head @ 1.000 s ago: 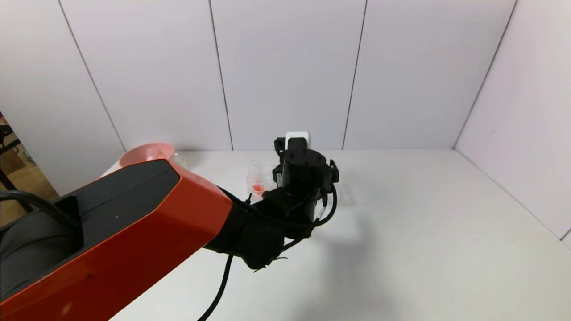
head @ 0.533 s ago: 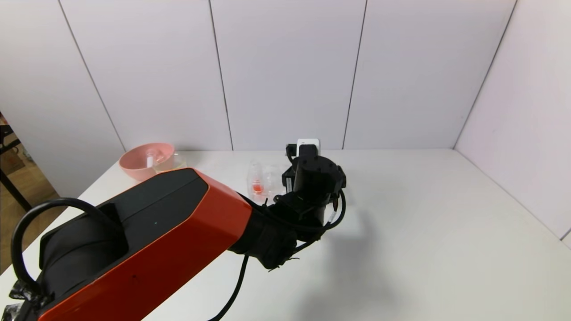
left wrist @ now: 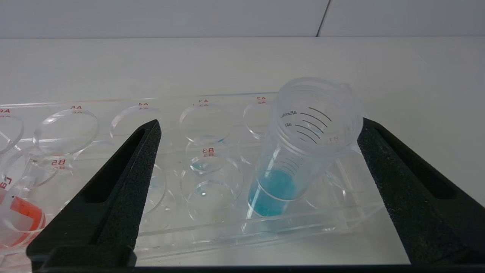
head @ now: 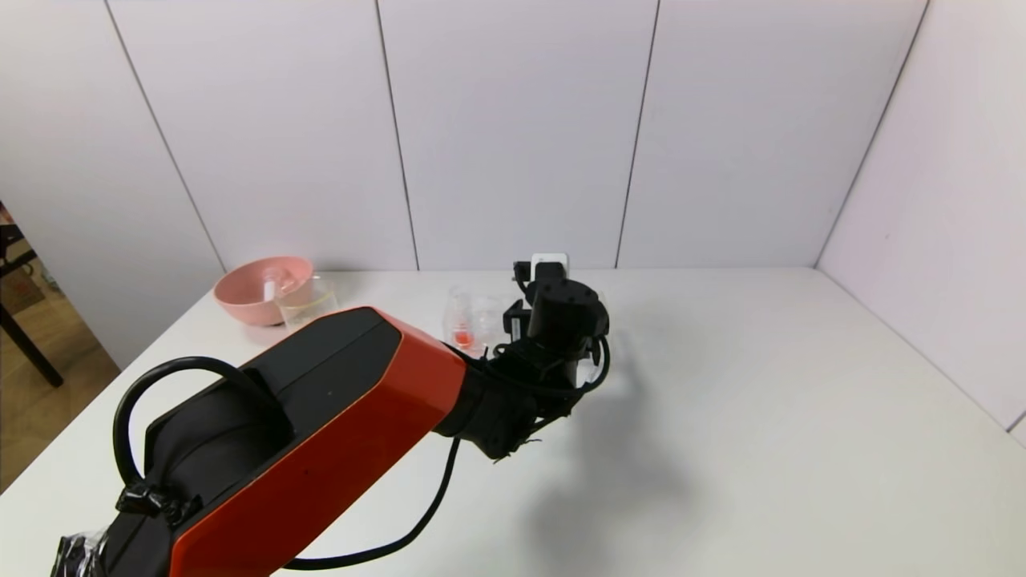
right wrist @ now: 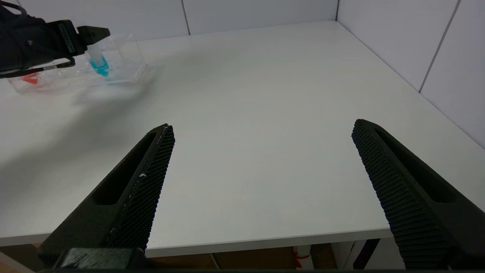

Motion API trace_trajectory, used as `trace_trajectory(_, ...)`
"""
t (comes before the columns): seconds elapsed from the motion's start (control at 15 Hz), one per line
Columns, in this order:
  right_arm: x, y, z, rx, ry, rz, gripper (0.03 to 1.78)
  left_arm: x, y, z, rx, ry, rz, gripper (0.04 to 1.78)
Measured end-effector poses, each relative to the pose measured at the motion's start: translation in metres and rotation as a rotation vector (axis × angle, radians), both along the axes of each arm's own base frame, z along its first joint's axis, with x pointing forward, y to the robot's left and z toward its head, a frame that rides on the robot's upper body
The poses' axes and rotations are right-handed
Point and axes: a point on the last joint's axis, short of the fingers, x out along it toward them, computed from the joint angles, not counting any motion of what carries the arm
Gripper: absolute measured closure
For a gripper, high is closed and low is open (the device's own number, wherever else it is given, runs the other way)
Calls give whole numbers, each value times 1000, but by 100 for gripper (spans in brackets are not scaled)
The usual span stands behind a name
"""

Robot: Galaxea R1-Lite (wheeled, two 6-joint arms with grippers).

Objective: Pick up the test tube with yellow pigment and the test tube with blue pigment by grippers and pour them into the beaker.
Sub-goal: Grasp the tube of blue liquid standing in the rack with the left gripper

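Two grippers are in view, each with its fingers spread wide and holding nothing. In the left wrist view the left gripper (left wrist: pixel 257 189) sits at the clear plastic tube rack (left wrist: pixel 310 227), its black fingers (left wrist: pixel 125 182) on either side of the slim clear test tube with bright blue liquid (left wrist: pixel 299 151); the far finger lies close beside the tube's mouth, though contact cannot be confirmed. That tube leans in an end hole of the rack. A clear tube with red liquid (left wrist: pixel 19 216) stands at the opposite end.

From the head view the orange-and-black left arm (head: pixel 337 433) hides the blue tube; only the red tube (head: pixel 462 332) shows there. That view alone records the pink bowl (head: pixel 248 298) at the desk's far left corner and the small clear glass beaker (head: pixel 306 303) just beside it, well apart from the rack. The yellow tube cannot be identified.

The right wrist view shows the right gripper (right wrist: pixel 261 182) raised above the near edge of the white desk (right wrist: pixel 265 94), well apart from the rack.
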Motion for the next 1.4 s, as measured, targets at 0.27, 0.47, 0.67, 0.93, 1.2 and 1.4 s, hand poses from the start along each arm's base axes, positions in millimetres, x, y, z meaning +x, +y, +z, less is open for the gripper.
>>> trace_trajectory(0.27,0,0,0,0,0,0,10,7,0,-2,2,2,8,4)
trace_trajectory(0.47,0,0,0,0,0,0,10,12,-3,-1,2,3,9,4)
trace_trajectory(0.67,0,0,0,0,0,0,10,18,-4,-1,2,3,16,4)
trace_trajectory(0.93,0,0,0,0,0,0,10,22,-7,2,-5,-1,3,4)
trace_trajectory(1.2,0,0,0,0,0,0,10,25,-11,4,-8,-3,0,4)
trace_trajectory(1.4,0,0,0,0,0,0,10,26,-12,3,-6,-1,1,4)
